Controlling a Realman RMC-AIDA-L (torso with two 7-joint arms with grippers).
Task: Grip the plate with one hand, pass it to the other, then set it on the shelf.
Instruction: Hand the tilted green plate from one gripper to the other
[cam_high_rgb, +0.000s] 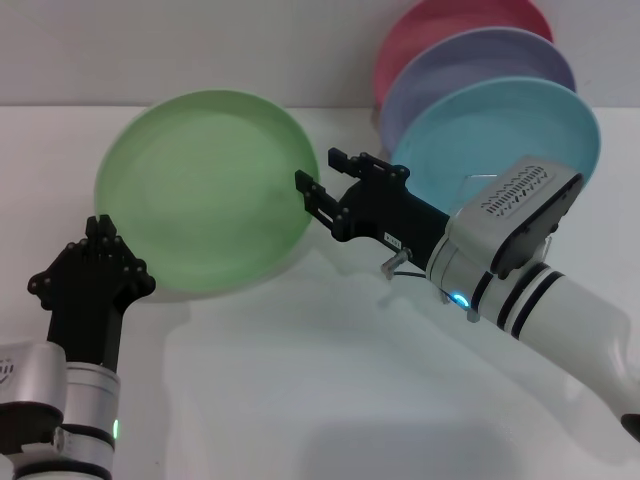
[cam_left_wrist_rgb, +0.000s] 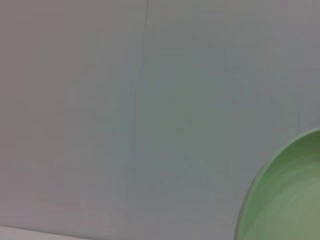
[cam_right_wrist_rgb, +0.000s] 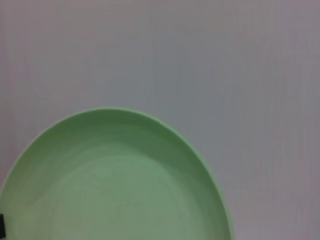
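Observation:
The pale-green plate (cam_high_rgb: 205, 190) is held up off the white table, tilted with its hollow side toward me. My left gripper (cam_high_rgb: 102, 236) is shut on its lower left rim. My right gripper (cam_high_rgb: 322, 172) is open at the plate's right rim, one finger on each side of the edge and apparently not clamped on it. The plate fills the corner of the left wrist view (cam_left_wrist_rgb: 290, 200) and much of the right wrist view (cam_right_wrist_rgb: 115, 185). Of the wire shelf (cam_high_rgb: 398, 262), only thin silver bits show behind the right arm.
A sky-blue plate (cam_high_rgb: 500, 130), a lavender plate (cam_high_rgb: 480, 60) and a pink plate (cam_high_rgb: 450, 20) stand upright in the shelf at the back right. A white wall stands behind the table.

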